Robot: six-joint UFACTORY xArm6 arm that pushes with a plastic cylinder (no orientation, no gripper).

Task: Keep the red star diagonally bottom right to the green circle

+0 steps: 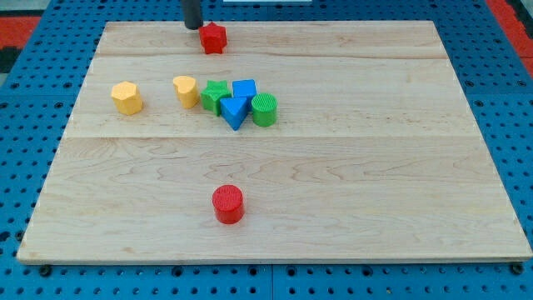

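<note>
You are looking at a pale wooden worktop (350,183) lying on a blue perforated base (17,150). The arm carries no jaws, so nothing is gripped or held; it ends in a dark rod, and my tip (193,26) stands at the view's top edge, just beside the red star (213,38), at about ten o'clock from it and close to touching; you cannot tell from this angle whether contact is made.

The red star sits near the top edge of the worktop, at roughly eleven o'clock from the green circle (265,109) and well apart from it.

The green circle is the rightmost piece of a tight cluster near the middle: a blue triangle (235,112) touches it at nine o'clock, a blue cube (244,88) lies just above that, and a green star (215,96) is at the cluster's left. A yellow heart (186,91) sits just beside the green star, and a yellow hexagon (127,97) lies further toward nine o'clock. A red cylinder (227,204) stands alone at six o'clock, well apart.
</note>
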